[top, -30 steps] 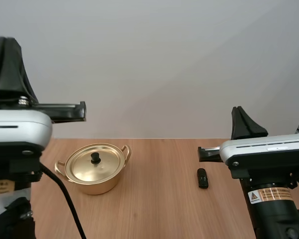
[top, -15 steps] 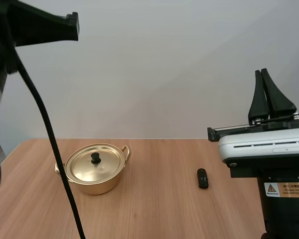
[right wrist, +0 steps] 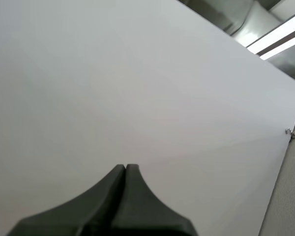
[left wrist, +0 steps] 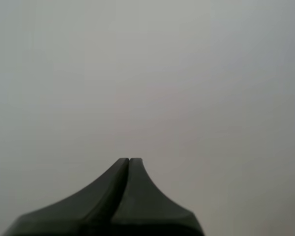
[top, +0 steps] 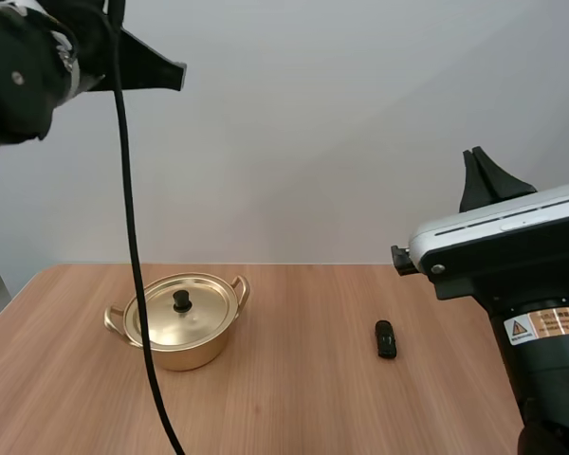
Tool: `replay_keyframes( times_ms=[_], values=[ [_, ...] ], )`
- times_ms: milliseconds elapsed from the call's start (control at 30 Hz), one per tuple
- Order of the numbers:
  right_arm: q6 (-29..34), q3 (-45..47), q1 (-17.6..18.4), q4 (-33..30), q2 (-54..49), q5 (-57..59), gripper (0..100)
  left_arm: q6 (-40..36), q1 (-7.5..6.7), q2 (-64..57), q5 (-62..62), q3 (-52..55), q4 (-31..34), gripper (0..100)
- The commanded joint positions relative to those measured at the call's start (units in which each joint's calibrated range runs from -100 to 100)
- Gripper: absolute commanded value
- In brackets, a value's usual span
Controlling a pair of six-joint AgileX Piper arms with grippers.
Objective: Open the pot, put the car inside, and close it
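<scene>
A gold pot (top: 177, 327) stands on the left half of the wooden table (top: 294, 398), its lid (top: 180, 311) on and a black knob in the lid's middle. A small black car (top: 386, 338) lies on the table right of centre, apart from the pot. My left gripper (left wrist: 129, 160) is shut on nothing, its fingers together as one dark wedge. My right gripper (right wrist: 125, 166) is likewise shut and empty. In the high view the right gripper (top: 476, 156) points upward, high above the table and to the right of the car. The left arm is raised high over the table's left side.
Bare wood lies between the pot and the car and along the table's front. The right arm's wrist hangs above the table's right side.
The left arm has swung higher, up and to the right. The right arm has tilted and its gripper has risen a little. Pot and car have not moved.
</scene>
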Motion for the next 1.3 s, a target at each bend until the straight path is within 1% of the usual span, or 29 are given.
replay_keyframes(
  times_ms=[0,67,233,467,533,567,633,733,800,833,967,1133,1267],
  values=[
    [-0.7,-0.7,0.0,-0.1,0.0,36.0,0,0.9,0.04,15.1,54.1,-0.5,0.0,0],
    [-0.7,-1.5,0.0,-0.1,0.0,38.0,0,1.8,0.04,18.7,56.7,-0.5,0.0,0],
    [-0.7,-1.5,0.0,-0.4,0.0,38.7,0,1.8,0.04,24.3,57.0,-0.5,0.0,0],
    [-0.7,-1.5,0.4,-0.4,0.0,38.3,0,1.9,0.04,25.2,56.6,-0.5,0.3,1],
    [-0.7,-1.5,0.4,-0.4,0.0,38.3,0,2.5,0.04,25.6,58.5,-0.5,0.3,9],
    [-0.7,-1.5,0.4,-0.4,0.0,38.3,0,2.6,0.04,25.9,59.8,-0.5,0.3,17],
    [-0.7,-1.5,0.4,-0.4,0.0,38.3,0,2.6,0.04,26.9,62.3,-0.5,0.3,37],
    [-0.8,-1.5,0.5,-0.4,0.0,38.5,0,2.6,0.04,28.7,67.1,-0.5,0.2,75],
    [-0.8,-1.5,0.5,-0.4,0.0,38.8,0,2.6,0.04,30.3,70.6,-0.5,0.2,91],
    [-0.8,-1.5,0.5,-0.4,0.0,38.8,0,2.8,0.04,31.1,71.7,-0.5,0.2,95],
    [-0.8,-1.5,0.7,-0.4,0.0,38.8,0,3.5,0.04,32.7,71.7,-0.5,0.1,95],
    [-0.9,-1.5,0.8,-0.4,0.0,38.8,0,4.4,0.04,33.7,66.5,-0.5,-0.2,94],
    [-0.9,-1.5,0.8,-0.4,0.0,39.1,0,5.7,0.04,36.4,64.8,-0.5,-1.3,94]
  ],
)
